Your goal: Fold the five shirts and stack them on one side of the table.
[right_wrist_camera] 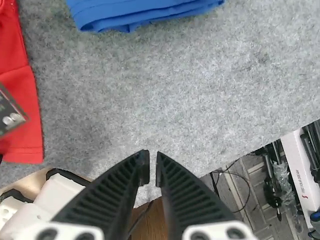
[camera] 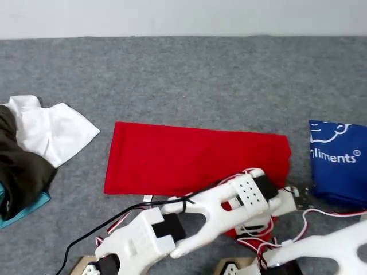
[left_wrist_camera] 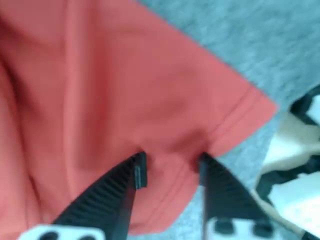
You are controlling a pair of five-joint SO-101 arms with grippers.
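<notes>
Red and smooth, a shirt of soft knit cloth (camera: pixel 195 157) is lying folded into a long flat rectangle in the middle of the grey carpet-textured surface (camera: pixel 200 80), closer to its near edge than to its far one. Its long sides are running parallel to that near edge, and its top layer is showing almost no wrinkles. A stitched hem is showing at its near right corner, where a small flap is sticking out from under the white left arm (camera: pixel 218 209).

That arm is stretching across the near right corner of the red shirt. Its left end effector (left_wrist_camera: pixel 170 170) is closing, the two black ribbed fingers (left_wrist_camera: pixel 127 182) spread apart and touching down on the cloth just inside the hem, with a bump of red fabric rising between them.

A blue folded shirt with white print (camera: pixel 341 163) is sitting at the right edge of the surface, just beside the red one but apart from it.

At the left edge, a white shirt (camera: pixel 51 129), a dark brownish one (camera: pixel 20 166) and a teal one (camera: pixel 26 209) are lying in a loose, unfolded heap.

Over bare grey surface by the near edge, near the blue shirt, the right end effector (right_wrist_camera: pixel 152 167) is hanging clenched, its fingers almost meeting with nothing between them.
</notes>
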